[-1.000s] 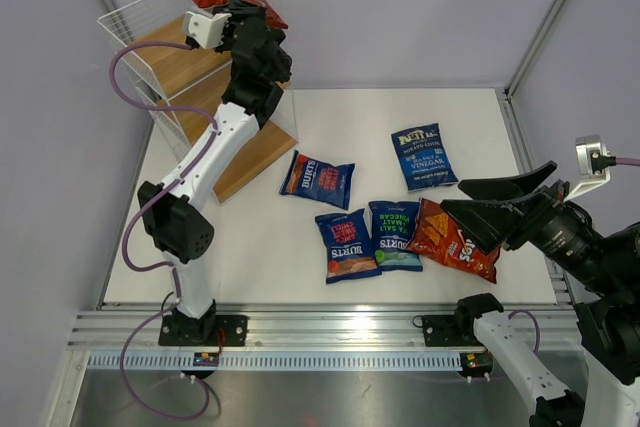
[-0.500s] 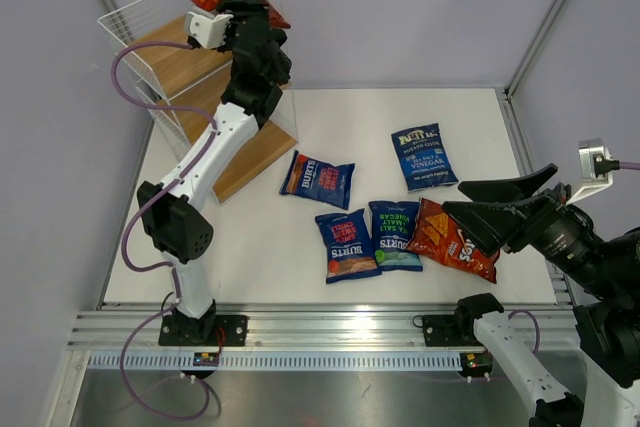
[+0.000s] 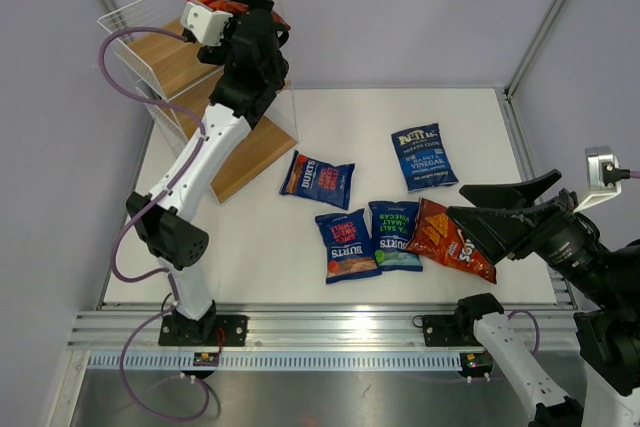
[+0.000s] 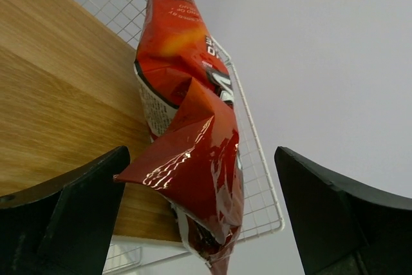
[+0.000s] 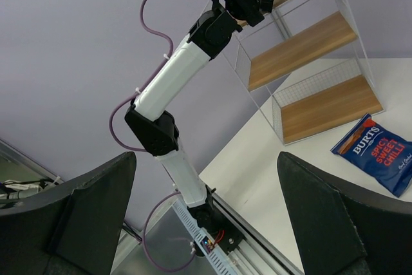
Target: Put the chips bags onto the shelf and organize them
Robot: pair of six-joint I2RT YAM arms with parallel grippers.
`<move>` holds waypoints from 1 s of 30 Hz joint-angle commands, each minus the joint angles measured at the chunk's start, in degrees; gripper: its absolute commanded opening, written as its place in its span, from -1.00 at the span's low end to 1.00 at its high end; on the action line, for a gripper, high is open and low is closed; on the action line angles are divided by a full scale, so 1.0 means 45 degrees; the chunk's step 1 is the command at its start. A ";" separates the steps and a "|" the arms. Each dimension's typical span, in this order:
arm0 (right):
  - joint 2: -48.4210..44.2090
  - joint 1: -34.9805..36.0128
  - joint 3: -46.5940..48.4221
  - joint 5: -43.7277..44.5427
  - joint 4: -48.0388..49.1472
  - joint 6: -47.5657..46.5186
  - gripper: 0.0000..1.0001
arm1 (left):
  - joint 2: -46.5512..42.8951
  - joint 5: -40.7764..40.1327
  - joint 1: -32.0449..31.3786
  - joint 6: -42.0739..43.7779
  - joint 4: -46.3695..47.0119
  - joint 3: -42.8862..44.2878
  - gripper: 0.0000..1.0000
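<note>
One red Doritos bag (image 4: pixel 187 127) is up on the top tier of the shelf (image 3: pixel 170 55). It lies along the white wire rim at the board's edge, with its long axis running straight away from the left tool (image 4: pixel 201 152). That tool is spread wide, a finger on either side of the bag's near end. One finger is close to a crumpled corner and the other is well apart, so I judge the bag released and resting on its own.

Five bags lie on the worktop (image 3: pixel 250 247). The nearest Burts bag (image 3: pixel 317 179) sits just right of the shelf's bottom board, and two more Burts bags (image 3: pixel 346 244) lie side by side toward the near edge. The Kettle bag (image 3: pixel 423 156) is farther back, and the second Doritos bag (image 3: pixel 455 239) touches the pair on its right.

The right tool (image 3: pixel 455 200), also gaping wide and holding nothing, hangs close by that Doritos bag, whose long axis slants toward the near right corner. The right arm is much the nearer to it, while the shelf stands on the left arm's side.

Against a second ago, the left wrist has turned slightly over the top tier, and just as much of the bag juts past the rim. The right tool has slid slightly toward the right edge, and the five worktop bags have not stirred
</note>
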 commanded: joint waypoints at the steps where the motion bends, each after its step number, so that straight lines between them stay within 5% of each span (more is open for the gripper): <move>1: -0.0028 0.0086 -0.0059 -0.0086 0.0686 0.0285 0.99 | -0.0597 -0.0759 -0.0047 -0.0438 -0.1854 0.0698 0.98; 13: 0.1905 0.0086 -0.2966 -0.0359 0.1152 -0.0808 0.99 | -0.2959 0.0508 -0.0438 0.2257 0.0212 -0.1234 0.98; 20: 0.3721 0.0086 -0.5544 0.1999 0.1604 -0.1979 0.99 | -0.5222 0.4599 -0.0828 0.2102 -0.1028 -0.2796 0.98; 26: 0.4814 0.0086 -0.6971 0.4550 0.2446 -0.1142 0.99 | -0.9069 1.0322 -0.1882 0.1636 -0.1877 -0.8140 0.98; 30: 0.5225 0.0047 -0.7324 0.8104 0.1567 -0.1063 0.99 | -1.1200 1.1427 -0.2468 0.0989 -0.2831 -1.1893 0.98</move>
